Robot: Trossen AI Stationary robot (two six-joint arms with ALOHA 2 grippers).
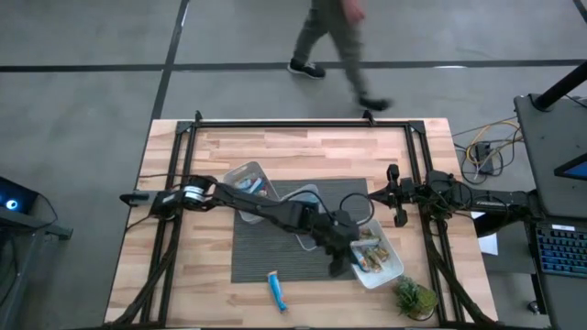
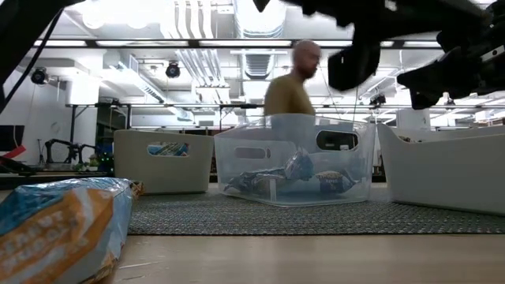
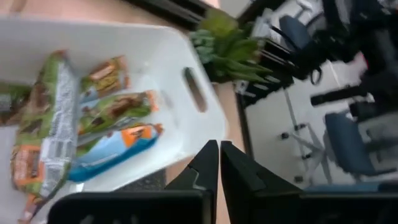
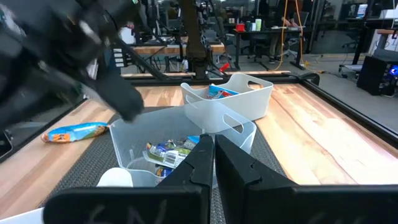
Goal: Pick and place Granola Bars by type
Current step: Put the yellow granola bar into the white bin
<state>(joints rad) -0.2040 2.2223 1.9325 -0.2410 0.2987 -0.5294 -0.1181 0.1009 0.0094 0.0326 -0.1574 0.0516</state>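
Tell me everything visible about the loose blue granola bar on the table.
The blue granola bar lies flat on bare wood near the table's front edge, just off the grey mat, outside all tubs. Its shiny wrapper is bright blue with orange and white print, crinkled at the ends, as the low view shows up close. It sits angled rather than square to the table edge. Nothing touches it but the tabletop; neither hand is near.

The right gripper point(image 4: 213, 163) points, fingers together, at a clear tub point(image 4: 186, 140) of wrapped bars point(image 4: 171, 152). Beyond stands a white tub point(image 4: 239, 93). One blue bar point(image 4: 73, 132) lies alone on the table point(image 4: 323, 134).
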